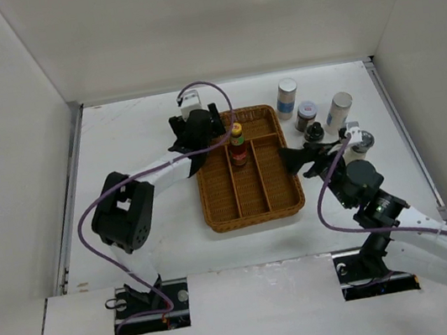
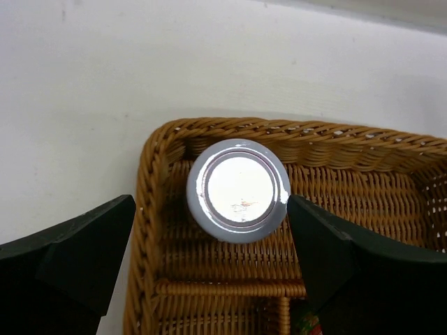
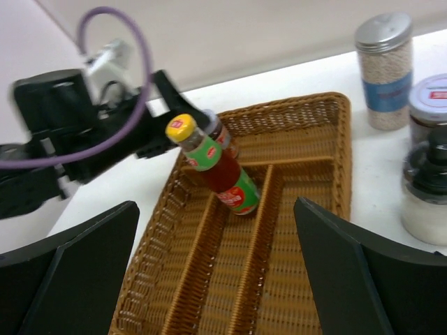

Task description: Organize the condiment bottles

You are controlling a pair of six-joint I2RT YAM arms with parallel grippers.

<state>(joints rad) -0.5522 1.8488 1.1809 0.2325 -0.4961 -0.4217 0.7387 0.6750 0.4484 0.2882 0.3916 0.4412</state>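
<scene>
Directly above jar (image 2: pixel 238 190) — left fingers (image 2: pixel 63 258) apart

Wicker tray (image 1: pixel 277 184): brown, set mid-table, divided lengthwise by woven partitions; one cross compartment noted at far end.
Table (image 1: pixel 116 133): white.
Walls (image 1: pixel 208 17): white panels, observed on three sides.

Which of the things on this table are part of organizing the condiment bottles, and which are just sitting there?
Part of the job:
yellow-capped sauce bottle
silver-lidded jar in the wicker tray (tray)
silver-lidded jar outside it
white shaker at the back
white shaker right of it
black-capped bottle

Just there:
wicker tray, which only holds them
purple cable
</scene>
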